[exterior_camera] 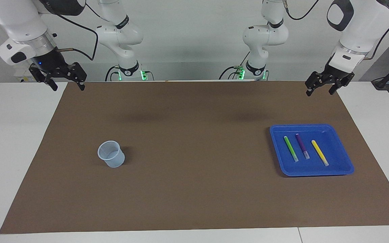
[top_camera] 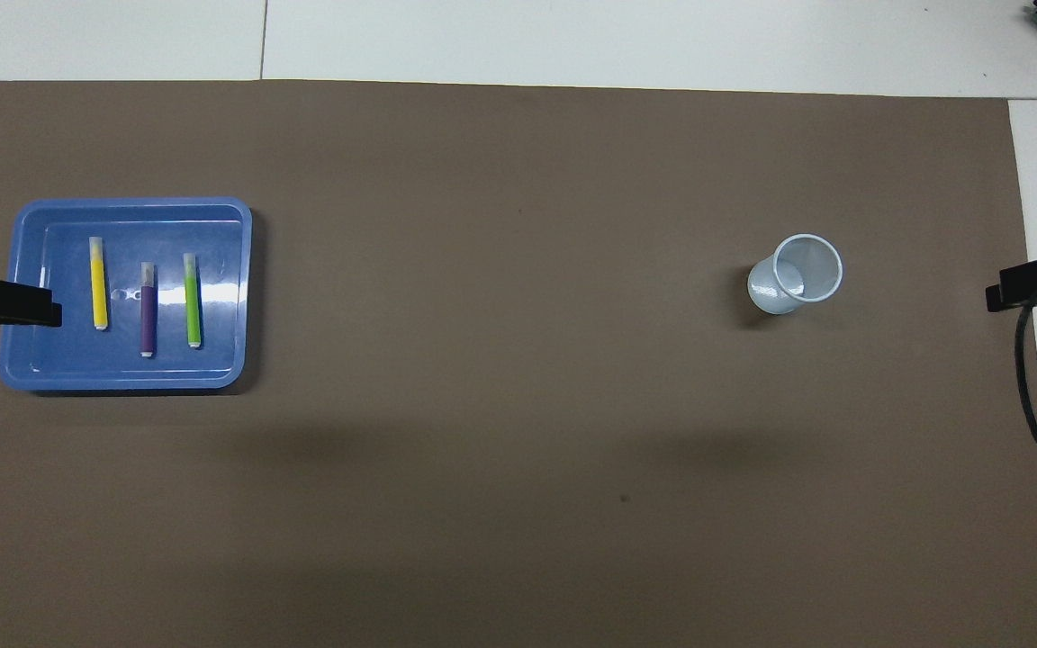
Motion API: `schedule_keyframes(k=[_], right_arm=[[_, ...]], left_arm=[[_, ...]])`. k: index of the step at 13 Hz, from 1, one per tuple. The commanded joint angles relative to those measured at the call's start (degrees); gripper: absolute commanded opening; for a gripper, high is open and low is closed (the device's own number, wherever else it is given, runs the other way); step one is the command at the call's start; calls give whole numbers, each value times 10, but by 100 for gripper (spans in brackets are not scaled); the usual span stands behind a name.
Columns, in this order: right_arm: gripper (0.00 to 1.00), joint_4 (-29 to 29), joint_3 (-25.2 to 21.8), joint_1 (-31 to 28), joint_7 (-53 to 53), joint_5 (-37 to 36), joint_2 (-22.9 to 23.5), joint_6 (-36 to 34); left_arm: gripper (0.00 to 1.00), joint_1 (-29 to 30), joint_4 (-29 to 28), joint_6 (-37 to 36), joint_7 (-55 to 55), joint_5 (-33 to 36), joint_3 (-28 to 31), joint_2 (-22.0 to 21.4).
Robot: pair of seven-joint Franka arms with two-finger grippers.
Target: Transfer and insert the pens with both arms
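Three pens lie side by side in a blue tray (exterior_camera: 344, 167) at the left arm's end of the table: a green pen (exterior_camera: 291, 148), a purple pen (exterior_camera: 302, 145) and a yellow pen (exterior_camera: 319, 152). They also show in the overhead view as the yellow pen (top_camera: 98, 283), purple pen (top_camera: 148, 310) and green pen (top_camera: 192, 300). My left gripper (exterior_camera: 321, 89) hangs open and empty, raised near the mat's side edge; its tip (top_camera: 28, 306) shows at the tray's edge (top_camera: 212, 209). My right gripper (exterior_camera: 68, 85) hangs open and empty, raised at the right arm's end (top_camera: 1027, 286).
A pale blue translucent cup (exterior_camera: 111, 154) stands upright on the brown mat (exterior_camera: 194, 135) toward the right arm's end; it also shows in the overhead view (top_camera: 798, 274). A black cable (top_camera: 1027, 387) hangs by the right gripper. White table surrounds the mat.
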Motion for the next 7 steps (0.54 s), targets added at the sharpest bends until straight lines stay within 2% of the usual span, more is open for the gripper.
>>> schedule_keyframes(k=[1,4,7], right_arm=[[100,0,3,-1,1,7,1,8],[100,-4,3,-1,1,7,0,13],[100,-7,3,-1,1,7,-1,16]], left_arm=[[100,-9,-50,58,-3,-2,5,-27],[100,-13,-55,80,2,-2,4,-13],[100,-12,-52,102,4,-2,3,25]])
